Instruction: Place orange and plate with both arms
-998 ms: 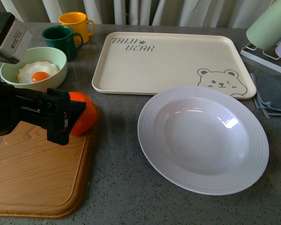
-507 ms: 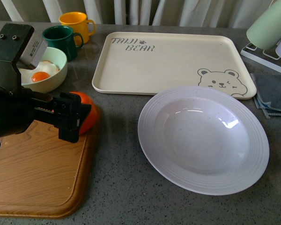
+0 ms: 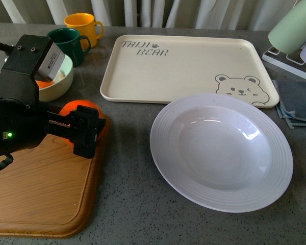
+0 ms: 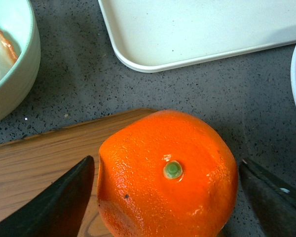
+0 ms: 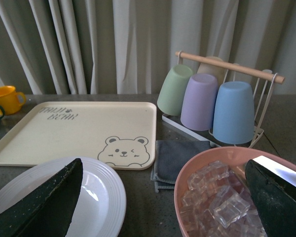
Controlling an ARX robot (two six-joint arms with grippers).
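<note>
On the grey worktop (image 3: 127,204) the white plate (image 3: 163,148) lies at the near right, apart from the wooden board (image 3: 41,194) at the left. The orange (image 3: 79,107) sits on the board's far right corner, between the spread jaws of the left gripper (image 4: 166,165). The right gripper (image 5: 163,170) is also spread wide.

Only one piece of writing can be read — "TAIJI BEAR", in grey capitals set over two lines, printed in the far left corner of the cream tray (image 3: 178,66) that lies at the far side of the desk (image 3: 127,168). A small paw print (image 3: 154,45) follows the first word. The right wrist view shows the same words on that tray. A white sticker (image 3: 51,58) on the left arm's grey block carries print — too small to read.
</note>
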